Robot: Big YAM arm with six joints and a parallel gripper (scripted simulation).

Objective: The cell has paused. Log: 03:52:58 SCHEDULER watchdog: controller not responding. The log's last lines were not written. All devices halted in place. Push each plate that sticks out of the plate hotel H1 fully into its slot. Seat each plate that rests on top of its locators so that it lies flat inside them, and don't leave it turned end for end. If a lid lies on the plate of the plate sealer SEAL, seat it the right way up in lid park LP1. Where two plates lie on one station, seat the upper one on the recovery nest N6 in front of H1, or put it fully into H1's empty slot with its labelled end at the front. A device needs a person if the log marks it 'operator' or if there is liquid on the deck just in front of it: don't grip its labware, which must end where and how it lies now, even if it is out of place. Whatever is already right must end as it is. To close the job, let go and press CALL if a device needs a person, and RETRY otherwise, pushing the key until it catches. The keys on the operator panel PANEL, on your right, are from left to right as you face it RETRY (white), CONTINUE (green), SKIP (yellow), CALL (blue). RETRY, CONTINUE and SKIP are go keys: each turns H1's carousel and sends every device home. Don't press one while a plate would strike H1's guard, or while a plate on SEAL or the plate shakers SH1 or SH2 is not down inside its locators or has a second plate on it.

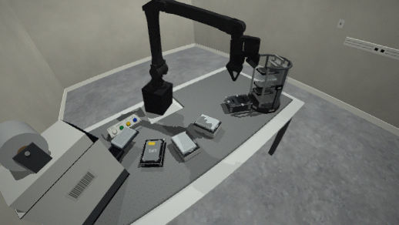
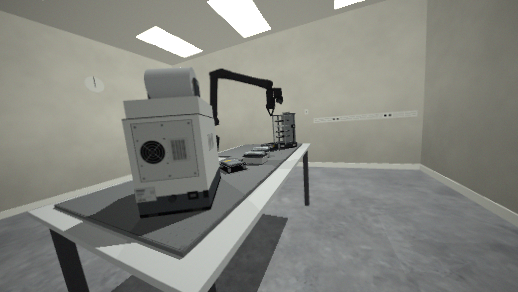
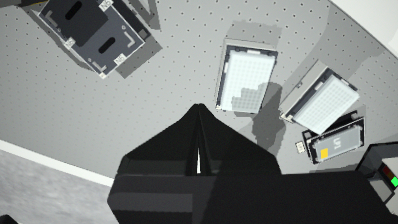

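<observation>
The gripper (image 1: pixel 233 78) hangs in the air, pointing straight down, its fingers pressed together with only a thin sliver of light between them — clenched on nothing. Directly beneath it lies bare grey perforated tabletop (image 1: pixel 200 90).

Nearest to it on the deck, just off to one side in the top view, sits the recovery nest N6 (image 1: pixel 239 103), a dark low frame with no plate on it; in the wrist view it shows at the upper left corner (image 3: pixel 95 36) with its corner locators visible. Right behind the nest stands the plate hotel H1 (image 1: pixel 286 67), a round caged tower with plates stacked in its slots; from these views I cannot tell whether any of them protrudes.

Farther from the gripper, toward the arm's base (image 1: pixel 157 97), two stations each carry a white plate: the nearer plate (image 1: pixel 208 124) lies partly in the gripper's shadow, and the second plate (image 1: pixel 185 144) sits just beyond it. Past those is a dark tray with a yellow label (image 3: pixel 335 143).

Farther still — beside the arm's base — the operator panel PANEL (image 1: pixel 124 125) shows its white, green, yellow and blue keys in a row. A pale lid or plate (image 1: pixel 124 137) rests just in front of the large plate sealer SEAL (image 1: pixel 67 169) at the tabletop's far end.
</observation>
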